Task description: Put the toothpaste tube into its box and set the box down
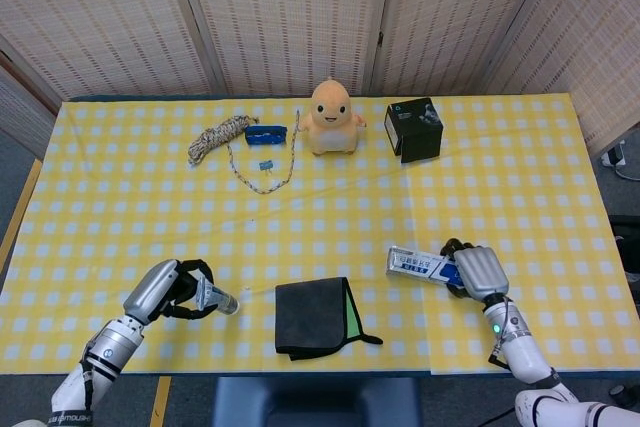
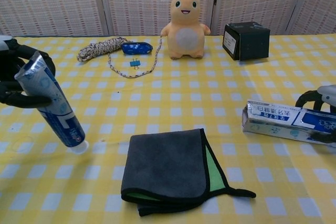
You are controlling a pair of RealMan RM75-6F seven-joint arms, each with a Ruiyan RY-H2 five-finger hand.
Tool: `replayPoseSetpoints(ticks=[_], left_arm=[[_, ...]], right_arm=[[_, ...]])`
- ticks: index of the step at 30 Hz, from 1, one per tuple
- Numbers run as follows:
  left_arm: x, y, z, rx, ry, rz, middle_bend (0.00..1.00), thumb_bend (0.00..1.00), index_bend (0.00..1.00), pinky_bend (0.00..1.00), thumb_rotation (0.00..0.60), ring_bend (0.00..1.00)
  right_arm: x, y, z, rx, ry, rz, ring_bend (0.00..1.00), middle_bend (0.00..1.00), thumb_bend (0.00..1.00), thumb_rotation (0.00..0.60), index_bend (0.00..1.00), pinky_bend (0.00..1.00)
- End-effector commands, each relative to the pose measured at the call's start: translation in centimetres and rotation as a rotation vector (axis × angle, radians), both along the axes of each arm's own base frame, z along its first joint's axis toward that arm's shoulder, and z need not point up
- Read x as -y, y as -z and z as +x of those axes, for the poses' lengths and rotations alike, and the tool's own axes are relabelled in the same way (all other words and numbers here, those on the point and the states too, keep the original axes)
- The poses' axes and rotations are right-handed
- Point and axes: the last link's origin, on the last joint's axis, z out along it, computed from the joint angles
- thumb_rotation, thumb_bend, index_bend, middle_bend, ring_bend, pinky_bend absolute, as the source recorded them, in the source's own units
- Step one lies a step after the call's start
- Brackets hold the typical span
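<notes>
My left hand grips the blue and white toothpaste tube near its flat end, at the front left of the table. The tube tilts with its white cap down, above the table to the left of the cloth. My right hand wraps around the right part of the white and blue toothpaste box at the front right. The box lies lengthwise, its open end pointing left, slightly angled on the table.
A folded dark grey cloth with a green lining lies at the front middle between the hands. At the back stand an orange toy figure, a black box, a coiled rope and a blue clip.
</notes>
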Motion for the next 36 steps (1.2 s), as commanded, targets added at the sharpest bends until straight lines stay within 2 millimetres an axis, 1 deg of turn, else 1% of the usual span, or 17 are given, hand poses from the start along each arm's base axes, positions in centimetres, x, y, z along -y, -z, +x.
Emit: replayPoseSetpoints(ticks=[1,6,12,16,20,23,28,33,36], left_arm=[[0.0,0.0,0.0,-0.001,-0.001,0.0,1.0,0.44,0.85,1.0,0.6,1.0],[0.0,0.0,0.0,0.002,-0.003,0.005,1.0,0.44,0.85,1.0,0.6,1.0],[-0.1,-0.6,0.2,0.009,-0.005,0.028,1.0,0.44,0.85,1.0,0.6,1.0],[-0.2,-1.6,0.7,0.04,-0.007,0.054,1.0,0.44,0.85,1.0,0.6,1.0],[-0.5,-3.0,1.9,0.08,0.002,0.067,1.0,0.44,0.85,1.0,0.6,1.0],[-0.6,-4.2,3.0,0.114,0.013,0.074,1.0,0.44,0.85,1.0,0.6,1.0],[-1.0,-6.4,5.7,0.168,0.062,0.089,1.0,0.45,0.85,1.0,0.6,1.0],[-1.3,-8.2,8.7,0.221,0.102,0.095,1.0,0.45,0.85,1.0,0.6,1.0],[-1.3,-9.2,10.6,0.287,0.113,0.094,1.0,0.45,0.85,1.0,0.6,1.0]], right_arm=[[0.0,0.0,-0.2,-0.007,0.002,-0.003,0.33,0.27,0.32,0.6,0.37,0.48],[0.1,0.0,0.0,0.026,-0.009,-0.012,0.33,0.27,0.33,0.6,0.38,0.48],[0.3,-0.1,0.8,0.171,-0.072,-0.052,0.34,0.26,0.33,0.6,0.38,0.48],[0.5,-0.3,1.2,0.275,-0.115,-0.075,0.33,0.26,0.33,0.6,0.38,0.48],[0.5,-0.5,2.0,0.374,-0.152,-0.073,0.33,0.26,0.33,0.6,0.38,0.48],[0.6,-0.6,2.8,0.45,-0.188,-0.074,0.35,0.26,0.33,0.6,0.38,0.48],[0.8,-0.4,4.0,0.587,-0.245,-0.079,0.36,0.25,0.33,0.6,0.38,0.48],[0.8,0.4,5.0,0.627,-0.276,-0.051,0.36,0.25,0.33,0.6,0.38,0.48],[0.8,1.2,5.8,0.643,-0.304,-0.056,0.36,0.25,0.33,0.6,0.38,0.48]])
